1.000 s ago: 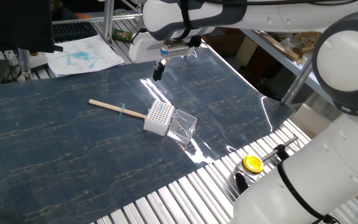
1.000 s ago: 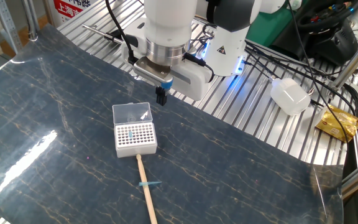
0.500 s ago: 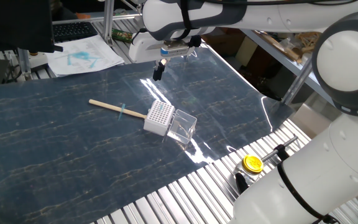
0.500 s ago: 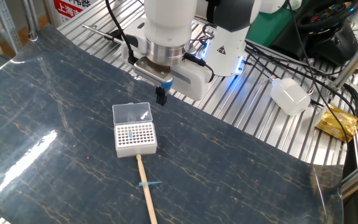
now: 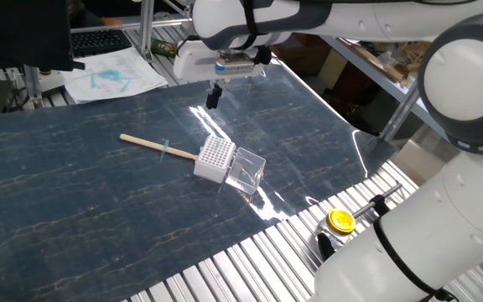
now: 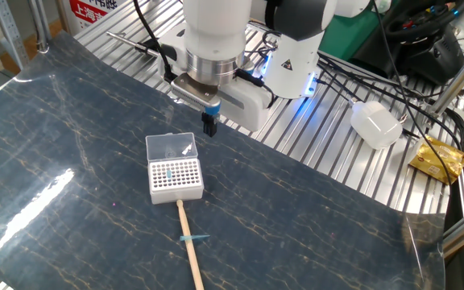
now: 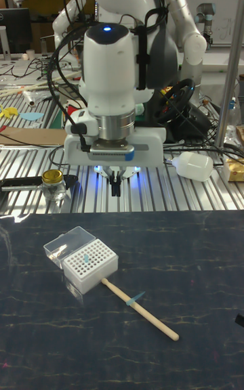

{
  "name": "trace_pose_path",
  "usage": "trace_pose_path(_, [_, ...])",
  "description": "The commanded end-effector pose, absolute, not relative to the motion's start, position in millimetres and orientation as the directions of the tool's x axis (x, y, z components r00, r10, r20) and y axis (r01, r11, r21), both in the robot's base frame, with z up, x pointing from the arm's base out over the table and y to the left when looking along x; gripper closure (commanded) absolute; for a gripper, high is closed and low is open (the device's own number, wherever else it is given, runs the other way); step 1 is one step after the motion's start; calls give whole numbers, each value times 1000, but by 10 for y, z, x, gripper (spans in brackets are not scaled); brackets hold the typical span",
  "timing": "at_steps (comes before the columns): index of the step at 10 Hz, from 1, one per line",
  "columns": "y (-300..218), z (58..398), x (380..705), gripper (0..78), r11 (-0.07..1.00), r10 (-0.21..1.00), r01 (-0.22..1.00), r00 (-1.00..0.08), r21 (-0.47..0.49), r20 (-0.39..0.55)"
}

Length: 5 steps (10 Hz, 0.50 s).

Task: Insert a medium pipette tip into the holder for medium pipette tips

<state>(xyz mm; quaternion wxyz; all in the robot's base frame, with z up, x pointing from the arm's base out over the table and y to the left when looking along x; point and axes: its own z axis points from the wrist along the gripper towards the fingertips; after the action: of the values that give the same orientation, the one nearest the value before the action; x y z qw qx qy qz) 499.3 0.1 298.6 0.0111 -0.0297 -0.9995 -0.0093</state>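
Tall fixed view showed the black two-finger gripper (image 7: 116,188) hanging with fingers pressed together, empty, above the worktop's far edge; since a second earlier it had only drifted slightly. The pale blue translucent pipette tip (image 7: 136,297) lay across the tan wooden stick (image 7: 139,310), just beside the white grid-topped holder box (image 7: 90,263). Picking up had not begun, I judged.
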Motion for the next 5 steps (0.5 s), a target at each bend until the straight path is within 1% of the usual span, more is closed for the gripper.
trace_pose_path(1, [3,2986,5081,776,904,411,419,-906,87,100])
trace_pose_path(5, [0,2954,5203,776,898,422,430,-901,91,102])
